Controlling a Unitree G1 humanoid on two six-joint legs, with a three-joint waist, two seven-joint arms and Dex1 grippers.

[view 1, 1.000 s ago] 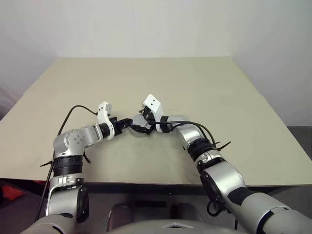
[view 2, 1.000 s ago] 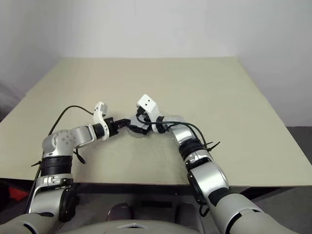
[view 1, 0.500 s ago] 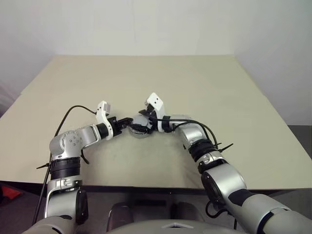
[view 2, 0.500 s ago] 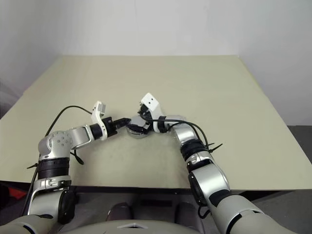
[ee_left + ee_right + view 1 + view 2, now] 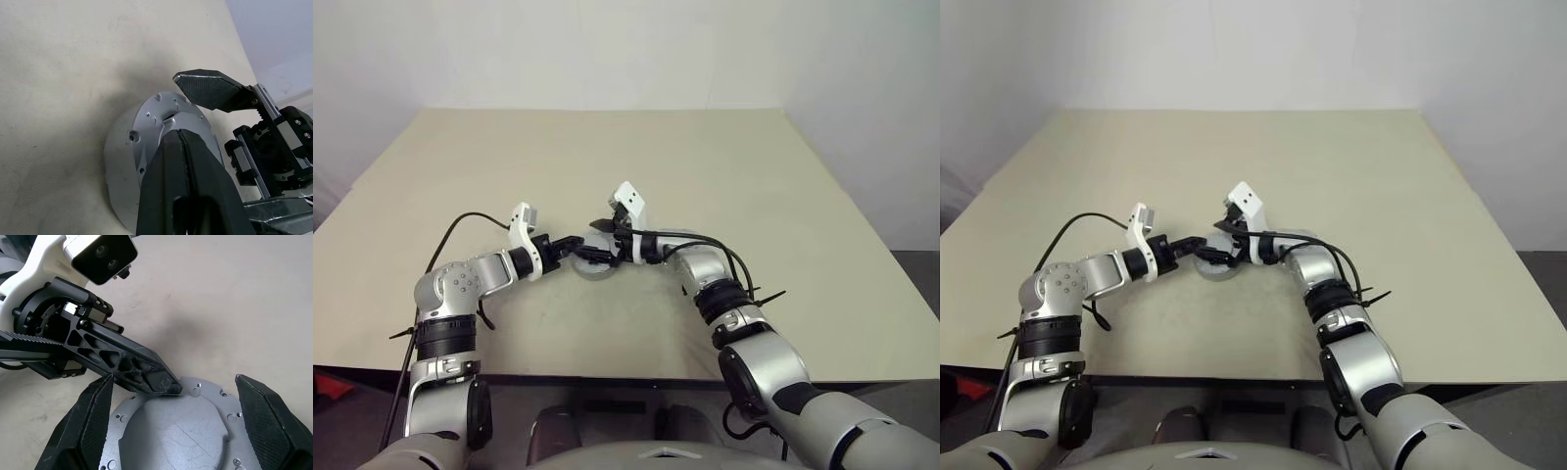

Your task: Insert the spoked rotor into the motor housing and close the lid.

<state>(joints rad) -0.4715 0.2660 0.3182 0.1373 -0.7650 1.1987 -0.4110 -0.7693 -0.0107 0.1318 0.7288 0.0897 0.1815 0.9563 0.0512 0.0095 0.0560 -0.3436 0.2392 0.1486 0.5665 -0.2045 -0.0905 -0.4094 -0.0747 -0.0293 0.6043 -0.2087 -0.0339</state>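
Observation:
The lid (image 5: 171, 431), a round silver-grey disc with small screws near its rim, lies flat on top of the motor housing (image 5: 591, 266) at the middle of the table. My left gripper (image 5: 179, 135) is shut with nothing between its fingers, and its tip rests on the lid's near-left edge. My right gripper (image 5: 175, 379) comes in from the right and stands open, with its two fingers (image 5: 93, 426) spread wide over the lid and the left gripper's tip between them. The spoked rotor is out of view.
The beige table (image 5: 724, 166) stretches wide around the housing, with its near edge (image 5: 607, 372) just in front of the arms. A black cable (image 5: 460, 227) loops from the left forearm over the table.
The right gripper has rolled a little over the lid and its wrist camera sits slightly higher. The left gripper stays put on the lid's edge. The head view has shifted slightly.

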